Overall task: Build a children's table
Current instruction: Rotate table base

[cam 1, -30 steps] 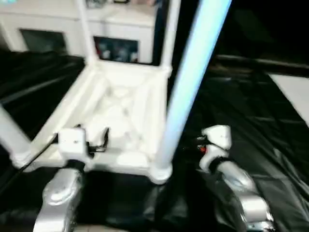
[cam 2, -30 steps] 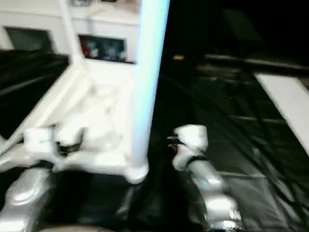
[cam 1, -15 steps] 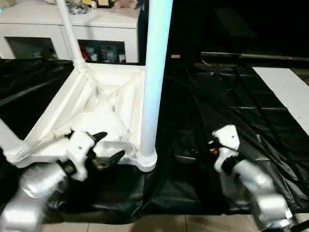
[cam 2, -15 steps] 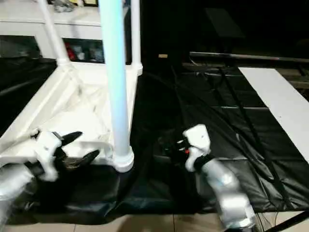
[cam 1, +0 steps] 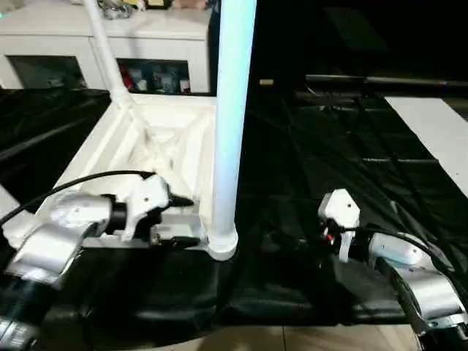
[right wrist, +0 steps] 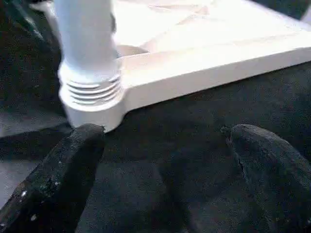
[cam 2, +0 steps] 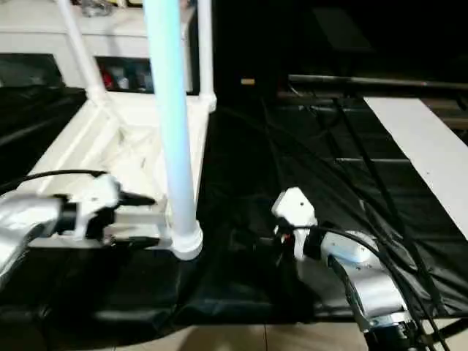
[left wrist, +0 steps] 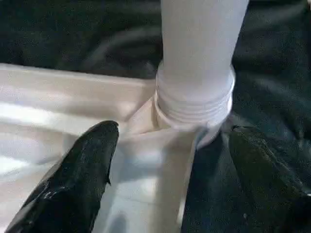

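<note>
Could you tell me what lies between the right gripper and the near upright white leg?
Only bare black sheet separates the right gripper from the leg, per the head views.

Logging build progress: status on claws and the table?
Left claw open at the near corner socket, holding nothing. Right claw open over black sheet. Tabletop upside down, near leg upright. No obstruction seen.

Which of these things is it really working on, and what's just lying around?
Part of the job:
- upturned white tabletop
- near leg standing in its corner socket
- far leg
- left hand at the tabletop's near edge

Just lying about:
- white cabinet behind
- flat white board
- black sheet
</note>
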